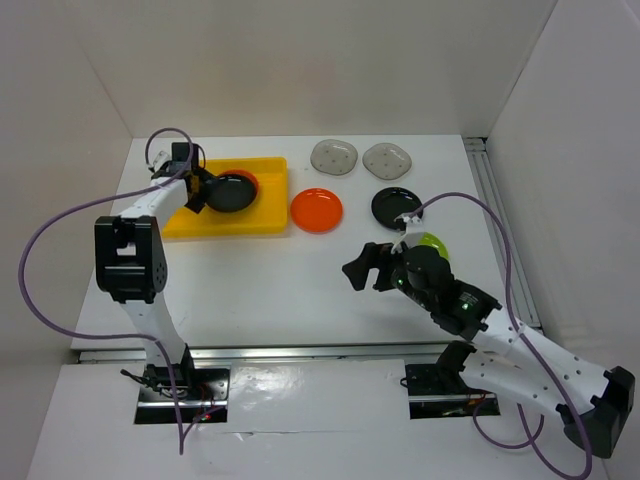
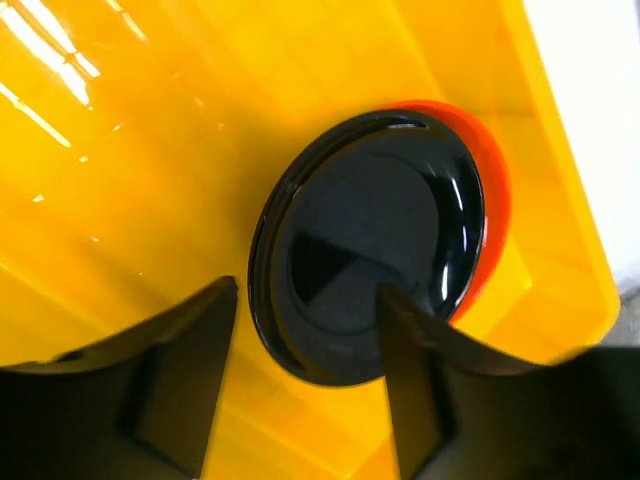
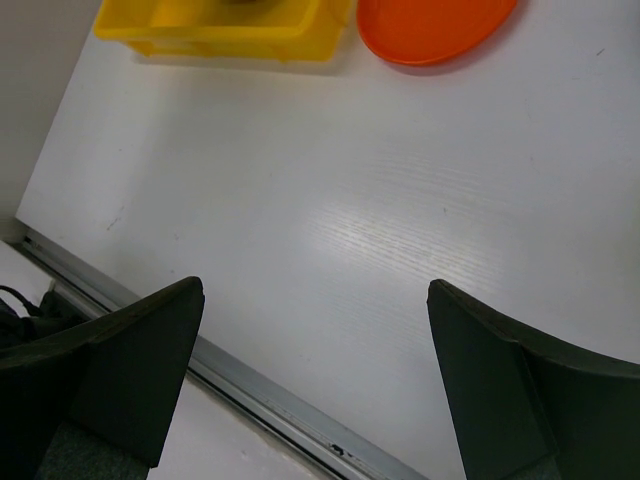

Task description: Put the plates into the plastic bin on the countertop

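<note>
The yellow plastic bin [image 1: 212, 222] stands at the back left of the white countertop [image 1: 280, 275]. In it a black plate [image 1: 233, 190] lies on an orange plate [image 2: 497, 195]. My left gripper [image 1: 201, 190] is open over the black plate's [image 2: 370, 250] left rim, one finger [image 2: 420, 370] above the plate and the other [image 2: 190, 350] above the bin floor [image 2: 150, 180]. My right gripper [image 1: 368, 268] is open and empty above the bare countertop [image 3: 380, 200]. An orange plate [image 1: 317, 210], a black plate [image 1: 397, 205] and two grey plates [image 1: 334, 156] [image 1: 388, 158] lie on the countertop. A lime-green plate [image 1: 433, 242] is partly hidden by the right arm.
White walls close in the table at the back and both sides. A metal rail [image 3: 280, 400] runs along the near edge. In the right wrist view the bin [image 3: 230, 25] and orange plate [image 3: 435, 25] lie far ahead.
</note>
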Robot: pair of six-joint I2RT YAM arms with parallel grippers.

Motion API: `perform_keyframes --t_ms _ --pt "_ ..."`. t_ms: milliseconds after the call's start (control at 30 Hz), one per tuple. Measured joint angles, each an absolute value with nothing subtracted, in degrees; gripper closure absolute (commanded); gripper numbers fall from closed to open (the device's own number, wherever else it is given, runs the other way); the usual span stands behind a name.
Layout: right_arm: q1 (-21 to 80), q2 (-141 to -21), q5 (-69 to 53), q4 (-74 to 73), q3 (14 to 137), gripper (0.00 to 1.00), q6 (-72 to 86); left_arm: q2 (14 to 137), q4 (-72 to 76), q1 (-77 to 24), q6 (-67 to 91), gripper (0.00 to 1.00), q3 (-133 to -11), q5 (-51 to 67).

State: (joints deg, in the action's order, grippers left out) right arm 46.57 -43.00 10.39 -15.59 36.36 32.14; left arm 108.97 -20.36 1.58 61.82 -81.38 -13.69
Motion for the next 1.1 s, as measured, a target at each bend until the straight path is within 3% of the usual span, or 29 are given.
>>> perform_keyframes --t_ms 133,333,600,800,1100 --pt "46.57 -42.44 9.93 -15.33 36.38 0.0 32.14 106.54 -19.59 1.41 61.25 0.09 -81.03 -12.14" --pt "46.57 -42.09 9.87 -16.38 37.54 0.0 32.16 94.72 -20.64 -3.49 59.77 0.04 -78.28 -12.01" --pt "46.57 -37.82 18.09 -25.1 47.83 0.0 31.99 78.91 -2.44 -30.17 57.08 0.01 -52.4 -5.48" --pt "46.57 -32.38 27.9 -32.34 56.88 0.0 31.9 91.5 11.44 -48.47 57.08 0.01 -46.33 -2.59" --pt "46.48 -29.19 30.39 -38.26 59.53 0.0 31.9 116.18 28.97 -53.15 59.0 0.04 -63.29 -1.3"
